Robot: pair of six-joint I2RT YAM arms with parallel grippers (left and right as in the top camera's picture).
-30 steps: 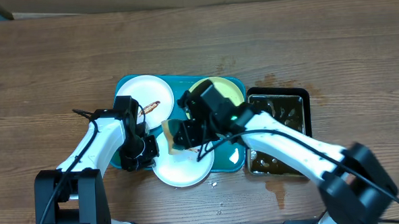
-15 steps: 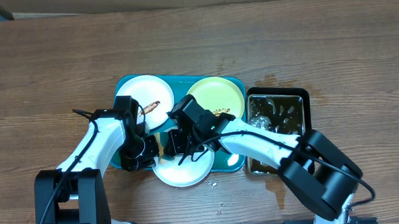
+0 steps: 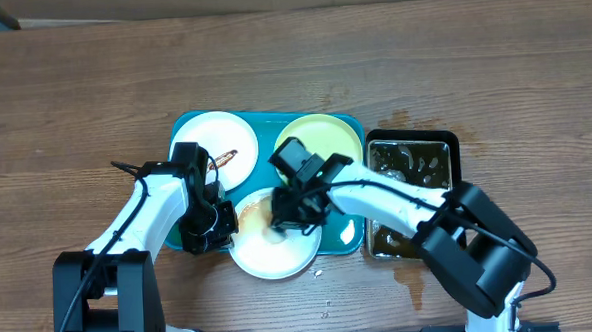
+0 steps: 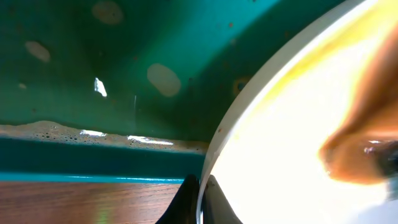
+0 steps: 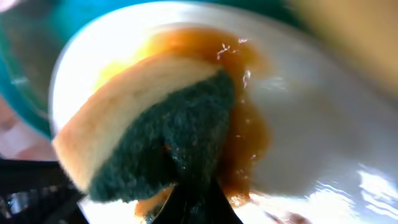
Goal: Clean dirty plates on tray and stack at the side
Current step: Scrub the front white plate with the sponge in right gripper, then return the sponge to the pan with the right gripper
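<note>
The teal tray (image 3: 264,127) holds a white plate (image 3: 207,140) with a brown smear at back left and a pale green plate (image 3: 335,134) at back right. A second white plate (image 3: 265,252) lies at the front, overhanging the tray's front rim. My left gripper (image 3: 221,221) is shut on this plate's left rim (image 4: 214,149), as the left wrist view (image 4: 200,200) shows. My right gripper (image 3: 286,216) is shut on a yellow and dark green sponge (image 5: 155,124) and presses it on the front plate (image 5: 323,118), beside a wet brown smear (image 5: 249,124).
A black pan (image 3: 453,139) of dark liquid stands right of the tray, touching it. Wet spots (image 3: 416,281) mark the wood in front of the pan. The tray floor (image 4: 124,62) is wet with droplets and foam.
My right gripper has moved the sponge from the front plate's left side rightward to its middle. A tan smear now shows on the plate's left part. The left arm has not moved.
</note>
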